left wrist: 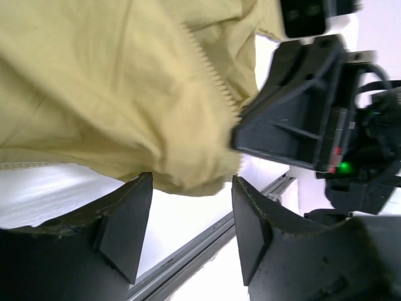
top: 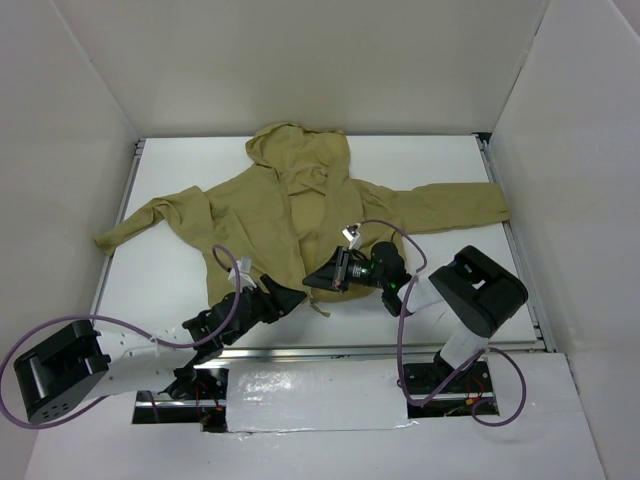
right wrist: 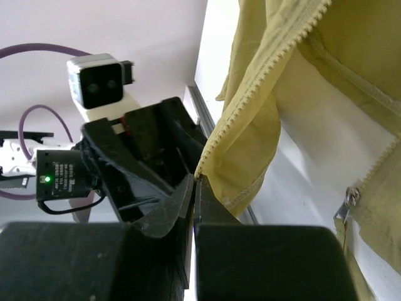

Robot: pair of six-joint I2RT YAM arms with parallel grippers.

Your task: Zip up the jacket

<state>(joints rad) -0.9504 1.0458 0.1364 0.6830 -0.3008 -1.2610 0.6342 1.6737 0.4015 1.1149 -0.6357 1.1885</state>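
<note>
Jacket (top: 300,195), lower centre: right gripper (right wrist: 195,188) clamped on zipper edge (right wrist: 247,94); left gripper (left wrist: 191,213) open, empty. I'd align both edges first.

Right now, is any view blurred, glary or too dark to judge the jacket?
Top external: even light, jacket sharp, soft shadows. Left wrist: near cloth blurred, left fingers dark and near, table washed bright. Right wrist: zipper teeth sharp, right fingers underexposed.
</note>
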